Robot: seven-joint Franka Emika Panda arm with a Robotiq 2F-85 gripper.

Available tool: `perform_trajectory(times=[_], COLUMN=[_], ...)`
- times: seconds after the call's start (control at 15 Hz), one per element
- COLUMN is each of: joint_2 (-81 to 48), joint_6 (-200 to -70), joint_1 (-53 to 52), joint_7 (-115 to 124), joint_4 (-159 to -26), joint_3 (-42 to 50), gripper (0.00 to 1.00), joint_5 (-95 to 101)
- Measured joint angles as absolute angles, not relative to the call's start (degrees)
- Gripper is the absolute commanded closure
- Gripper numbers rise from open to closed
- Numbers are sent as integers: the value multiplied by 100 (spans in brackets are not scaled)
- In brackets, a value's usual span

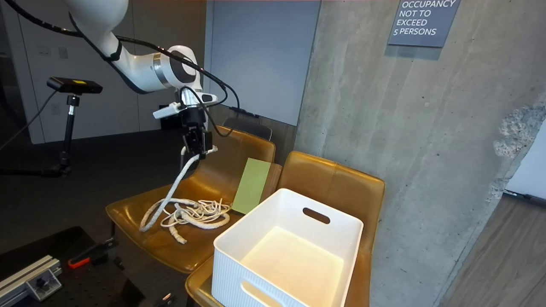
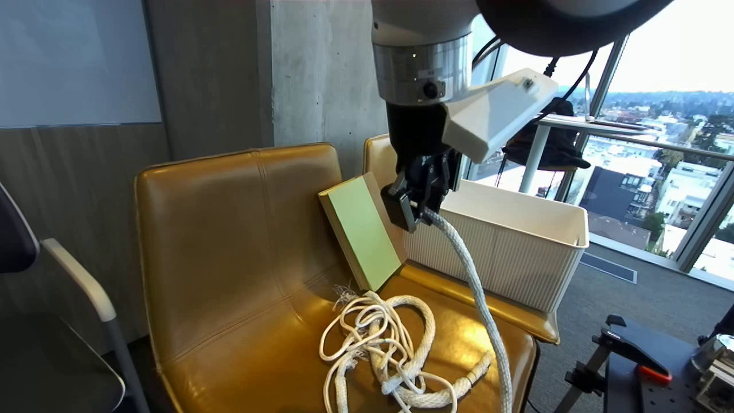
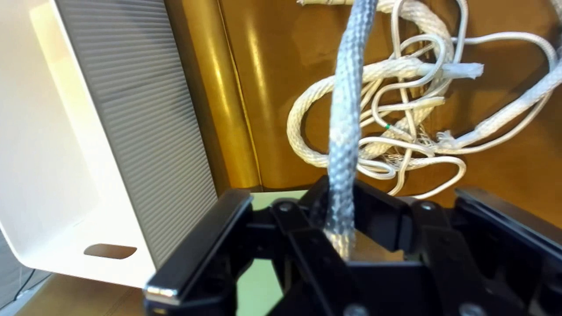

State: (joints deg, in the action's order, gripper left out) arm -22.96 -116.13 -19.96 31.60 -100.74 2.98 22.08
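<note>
Pinching the rope (image 1: 181,175) near one end, my fingers (image 2: 399,208) stand nearly closed because it is thin; its slack droops onto the seat (image 1: 204,247), left of centre in an exterior view.

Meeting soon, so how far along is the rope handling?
Looks done: the gripper is closed on the white rope. In hand: that rope, hanging from the gripper toward the brown chair. Seemingly left: releasing it, and the rope tangle on that chair; no rope shows in the white bin.
</note>
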Motion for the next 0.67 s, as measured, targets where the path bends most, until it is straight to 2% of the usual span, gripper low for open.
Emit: perform_trajectory(times=[0.33,0.67], joint_2=[-2155,-2335], joint_6=[-12683,-13171], joint_1=[-2008,-1960], joint_7=[3159,3043], joint_4=[-10755,-10736], joint_3=[-171,-251], gripper=[97,97], joint_5=[2202,2202])
